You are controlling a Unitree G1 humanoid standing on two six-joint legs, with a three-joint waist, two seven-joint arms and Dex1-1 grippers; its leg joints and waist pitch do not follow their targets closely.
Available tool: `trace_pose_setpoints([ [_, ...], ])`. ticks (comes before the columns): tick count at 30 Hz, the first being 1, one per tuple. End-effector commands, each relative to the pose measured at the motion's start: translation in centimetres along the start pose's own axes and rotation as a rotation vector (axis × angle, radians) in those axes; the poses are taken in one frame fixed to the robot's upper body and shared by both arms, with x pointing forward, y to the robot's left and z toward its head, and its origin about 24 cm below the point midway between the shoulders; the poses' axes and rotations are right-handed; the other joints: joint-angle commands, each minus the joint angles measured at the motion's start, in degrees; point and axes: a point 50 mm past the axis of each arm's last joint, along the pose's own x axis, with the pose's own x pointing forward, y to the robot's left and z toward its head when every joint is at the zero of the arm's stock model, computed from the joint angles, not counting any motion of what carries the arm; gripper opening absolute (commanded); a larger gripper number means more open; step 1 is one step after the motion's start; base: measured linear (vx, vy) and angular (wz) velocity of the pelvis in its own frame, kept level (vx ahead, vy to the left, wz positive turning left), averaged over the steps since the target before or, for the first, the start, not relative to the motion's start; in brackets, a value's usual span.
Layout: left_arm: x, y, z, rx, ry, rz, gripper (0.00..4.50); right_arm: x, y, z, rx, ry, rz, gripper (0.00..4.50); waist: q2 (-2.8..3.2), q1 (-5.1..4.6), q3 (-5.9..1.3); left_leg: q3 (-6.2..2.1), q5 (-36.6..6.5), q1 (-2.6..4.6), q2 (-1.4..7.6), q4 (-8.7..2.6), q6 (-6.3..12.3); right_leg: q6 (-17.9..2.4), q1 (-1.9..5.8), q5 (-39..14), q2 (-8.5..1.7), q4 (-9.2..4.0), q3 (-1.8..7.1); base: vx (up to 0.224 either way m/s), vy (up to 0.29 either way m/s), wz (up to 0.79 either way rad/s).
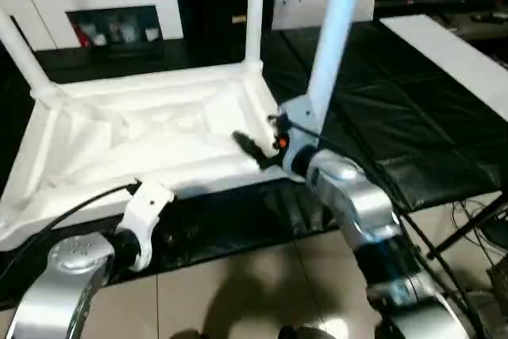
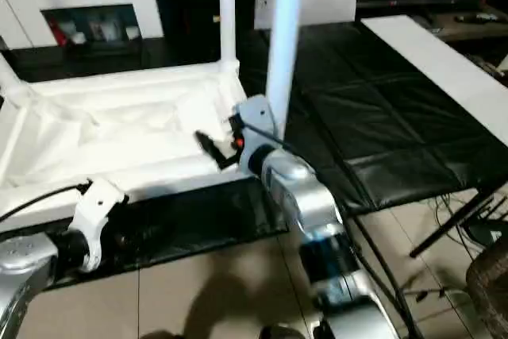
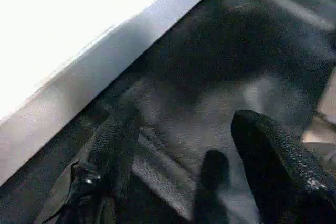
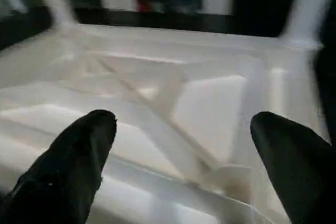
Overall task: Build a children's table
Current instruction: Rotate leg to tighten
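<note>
The children's table lies upside down on a black mat, the ribbed underside of its square top facing up. White legs stand in the far-left corner, the far-right corner and the near-right corner. My right gripper is at the near-right corner beside that leg, reaching in over the ribbed underside. It is open, with nothing between its fingers. My left gripper hangs open and empty over the mat, just outside the top's near edge. The left wrist sits at the near left.
The black mat covers a low bench, with a flat white board on its right side. A white cabinet with glass doors stands at the back left. Tiled floor lies in front, and cables and stand legs are at the right.
</note>
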Motion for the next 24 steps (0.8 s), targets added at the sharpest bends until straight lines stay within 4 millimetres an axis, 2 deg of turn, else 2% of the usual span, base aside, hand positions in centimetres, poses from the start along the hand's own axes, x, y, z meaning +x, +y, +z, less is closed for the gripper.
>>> trace_pose_setpoints([
  [1,0.3,0.6,0.2,0.016,0.026,0.054,3.37,-0.2,-3.2,-0.1,0.033,0.008,-0.201,4.50,1.46,-0.64,-3.64,-1.14,-19.7,1.19,1.97,-4.25,-1.72,-7.3,1.68,-22.3,-3.87,-4.22,3.23,0.000,0.000,0.00],
  [5,0.5,0.8,0.4,0.022,0.018,0.066,3.37,-0.2,-4.8,0.1,0.064,-0.002,-0.298,4.50,1.36,-0.21,-3.96,-0.98,-18.0,1.02,1.88,-4.14,-1.60,-7.4,2.03,-19.3,-3.91,-3.84,3.35,0.000,0.000,0.00],
  [6,0.9,0.9,0.7,0.031,0.008,0.079,3.37,-0.5,-6.4,0.3,0.067,-0.013,-0.375,4.50,1.26,-0.22,-4.02,-0.91,-16.8,0.73,1.87,-4.10,-1.29,-7.7,2.18,-18.0,-3.97,-3.64,3.40,0.000,0.000,0.00],
  [7,1.0,0.9,0.8,0.036,0.000,0.088,3.37,-0.8,-7.4,0.4,0.068,-0.019,-0.415,4.50,1.27,-0.14,-4.05,-0.75,-16.6,0.93,1.80,-3.94,-1.16,-7.9,2.01,-17.9,-3.88,-3.69,3.35,0.000,0.000,0.00],
  [9,1.3,0.9,1.0,0.043,-0.015,0.100,3.37,-1.5,-9.0,0.6,0.058,-0.029,-0.482,4.50,1.27,-0.01,-4.06,-0.68,-16.7,0.86,1.71,-3.84,-0.91,-8.2,2.07,-18.2,-3.98,-3.72,3.35,0.000,0.000,0.00],
  [11,1.4,0.9,1.0,0.044,-0.021,0.104,3.37,-1.8,-9.8,0.7,0.047,-0.032,-0.512,4.50,1.10,0.31,-4.08,-0.54,-16.1,0.93,1.74,-3.70,-0.63,-8.1,2.08,-18.4,-3.92,-3.78,3.32,0.000,0.000,0.00],
  [12,1.4,0.9,1.1,0.044,-0.026,0.106,3.37,-2.0,-10.2,0.8,0.041,-0.032,-0.526,4.50,1.04,0.31,-4.19,-0.61,-15.2,0.65,1.72,-3.70,-0.49,-8.2,2.32,-17.5,-3.87,-3.48,3.25,0.000,0.000,0.00],
  [13,1.6,0.8,1.2,0.044,-0.042,0.108,3.37,-2.8,-11.8,0.9,0.034,-0.035,-0.572,4.50,0.99,0.35,-4.34,-0.59,-14.1,0.53,1.73,-3.63,-0.23,-8.2,2.45,-16.3,-3.82,-3.38,3.23,0.000,0.000,0.00],
  [16,1.8,0.4,1.4,0.052,-0.080,0.107,3.37,-3.7,-13.1,1.2,0.034,-0.055,-0.555,4.50,0.84,0.55,-4.47,-0.40,-12.6,0.34,1.77,-3.38,0.62,-9.1,2.58,-14.0,-3.82,-3.14,3.24,0.000,0.000,0.00],
  [19,1.9,0.0,1.6,0.052,-0.117,0.107,3.37,-3.8,-12.7,1.3,0.035,-0.082,-0.454,4.50,0.44,0.24,-4.47,-0.47,-11.8,-0.35,1.67,-3.31,1.95,-9.3,3.13,-14.1,-3.92,-3.11,3.10,0.000,0.000,0.00],
  [20,2.0,-0.4,1.7,0.034,-0.149,0.110,3.37,-3.8,-11.9,1.2,-0.014,-0.093,-0.365,4.50,0.45,0.13,-4.41,-0.50,-11.8,-0.48,1.62,-3.29,2.21,-9.3,3.19,-14.7,-3.94,-3.24,3.04,0.000,0.000,0.00],
  [21,2.0,-0.4,1.7,0.033,-0.152,0.111,3.37,-3.8,-11.8,1.2,-0.020,-0.094,-0.357,4.50,0.38,0.07,-4.35,-0.45,-12.0,-0.59,1.65,-3.24,2.54,-9.1,3.23,-15.5,-3.98,-3.45,3.00,0.000,0.000,0.00],
  [22,2.1,-1.1,1.8,0.021,-0.202,0.107,3.37,-4.0,-10.6,0.6,-0.037,-0.097,-0.255,4.50,0.22,-0.09,-4.25,-0.49,-11.7,-0.86,1.53,-3.19,3.14,-8.5,3.35,-18.3,-4.10,-3.82,2.89,0.000,0.000,0.00],
  [24,2.1,-1.7,1.7,0.012,-0.243,0.104,3.37,-4.2,-9.5,0.0,-0.029,-0.092,-0.198,4.50,0.06,-0.35,-4.17,-0.50,-12.2,-0.81,1.65,-3.18,3.61,-7.0,3.08,-21.9,-4.07,-4.48,2.76,0.000,0.000,0.00],
])
